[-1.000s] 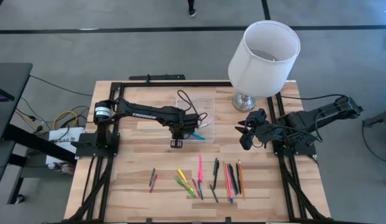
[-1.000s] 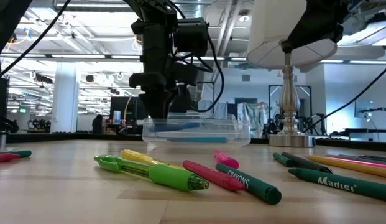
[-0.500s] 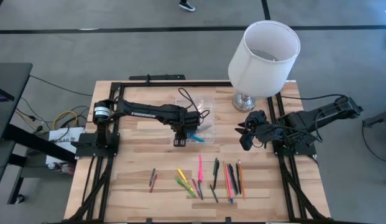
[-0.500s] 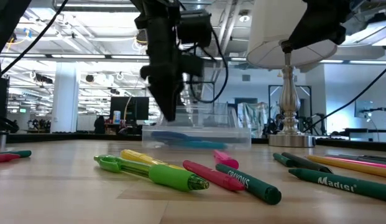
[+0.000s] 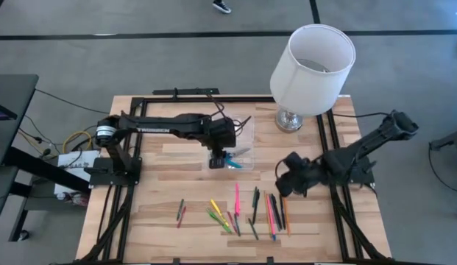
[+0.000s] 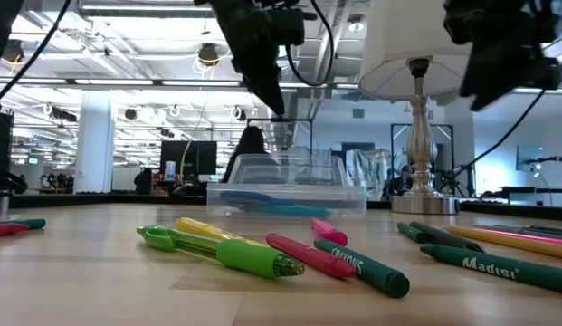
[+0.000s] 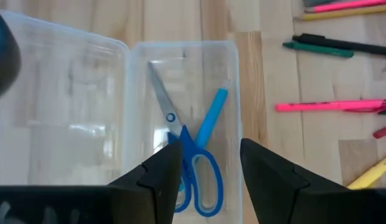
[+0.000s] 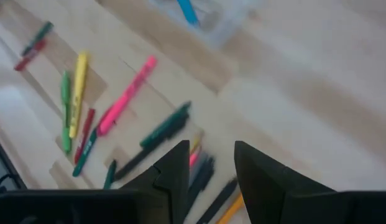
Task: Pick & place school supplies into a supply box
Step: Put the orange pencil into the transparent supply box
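Note:
The clear supply box (image 7: 180,81) lies on the table's far middle with its lid (image 7: 56,112) folded open beside it. Blue-handled scissors (image 7: 188,158) and a blue pen (image 7: 211,115) lie on its floor. My left gripper (image 7: 210,165) hangs open above the box, pointing steeply down, and touches nothing. Pens, pencils and markers (image 5: 239,210) lie in a loose row near the front edge, among them a pink marker (image 8: 127,96) and a green one (image 8: 165,127). My right gripper (image 5: 282,182) hovers open over the right end of that row.
A white lampshade on a chrome base (image 5: 313,62) stands at the far right, to the right of the box. Bare wood lies between the box and the row of pens. Two short pens (image 5: 181,212) lie apart at the row's left end.
My left gripper has risen out of the supply box and now hangs well above it; the blue pen stays in the box. My right gripper has swung from beside the lamp base toward the near edge and down over the row of pens, rolling as it went.

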`<state>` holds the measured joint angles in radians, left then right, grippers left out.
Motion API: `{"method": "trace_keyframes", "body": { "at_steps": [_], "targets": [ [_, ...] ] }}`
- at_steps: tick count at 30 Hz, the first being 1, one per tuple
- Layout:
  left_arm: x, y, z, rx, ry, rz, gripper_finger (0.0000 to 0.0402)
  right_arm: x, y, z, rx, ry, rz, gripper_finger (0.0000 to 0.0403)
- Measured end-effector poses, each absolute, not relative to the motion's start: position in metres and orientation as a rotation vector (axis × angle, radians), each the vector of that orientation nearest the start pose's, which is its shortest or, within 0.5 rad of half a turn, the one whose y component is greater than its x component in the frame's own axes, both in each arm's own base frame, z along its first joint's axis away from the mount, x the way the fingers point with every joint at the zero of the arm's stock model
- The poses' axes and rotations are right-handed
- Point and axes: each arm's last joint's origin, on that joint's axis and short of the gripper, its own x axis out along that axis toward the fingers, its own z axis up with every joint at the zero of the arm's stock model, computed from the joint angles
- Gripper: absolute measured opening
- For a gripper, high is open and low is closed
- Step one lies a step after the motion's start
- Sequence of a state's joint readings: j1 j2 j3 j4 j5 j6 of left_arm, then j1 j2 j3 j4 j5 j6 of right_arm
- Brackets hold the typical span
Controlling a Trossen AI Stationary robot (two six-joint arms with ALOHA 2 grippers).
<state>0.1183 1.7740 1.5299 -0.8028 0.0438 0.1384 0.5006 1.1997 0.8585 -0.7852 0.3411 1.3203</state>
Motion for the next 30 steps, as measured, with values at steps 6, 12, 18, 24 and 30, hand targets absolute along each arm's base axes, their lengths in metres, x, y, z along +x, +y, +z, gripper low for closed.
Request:
{"method": "trace_keyframes", "body": {
  "at_steps": [6, 12, 18, 24, 30],
  "targets": [
    [0.367, 0.049, 0.278, 0.044, 1.039, 0.005, 0.0157, 0.192, 0.12, 0.219, 0.903, 0.941, -0.662, 0.0118],
    [0.364, 0.054, 0.269, 0.037, 1.068, 0.014, 0.0157, 0.189, 0.141, 0.201, 1.043, 0.974, -0.79, 0.0118],
    [0.369, 0.055, 0.272, 0.083, 1.007, 0.002, 0.0157, 0.196, 0.158, 0.181, 1.073, 1.029, -0.795, 0.0118],
    [0.37, 0.056, 0.273, 0.091, 0.989, -0.001, 0.0157, 0.202, 0.163, 0.164, 1.098, 1.11, -0.845, 0.0118],
    [0.371, 0.056, 0.273, 0.103, 0.986, -0.007, 0.0157, 0.203, 0.164, 0.161, 1.108, 1.118, -0.865, 0.0118]
  ]
}}
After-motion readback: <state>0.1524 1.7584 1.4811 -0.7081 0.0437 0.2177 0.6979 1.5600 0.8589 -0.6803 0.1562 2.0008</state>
